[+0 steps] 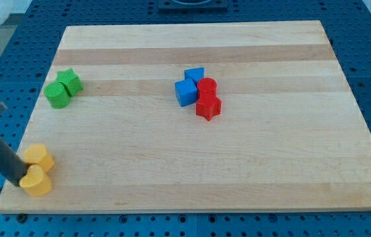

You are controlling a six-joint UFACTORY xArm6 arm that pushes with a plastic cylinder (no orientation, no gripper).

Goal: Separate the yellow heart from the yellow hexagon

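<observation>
The yellow hexagon [39, 157] and the yellow heart [37, 182] lie touching each other near the board's bottom left corner, the hexagon just above the heart. My rod comes in from the view's left edge. My tip [17, 180] rests against the left side of the yellow heart, just below the hexagon.
A green star [71, 80] and another green block [57, 95] sit together at the upper left. Two blue blocks [187, 92] [195, 74] and two red blocks [206, 85] [208, 106] cluster near the middle. The board's left edge [16, 164] runs close to my tip.
</observation>
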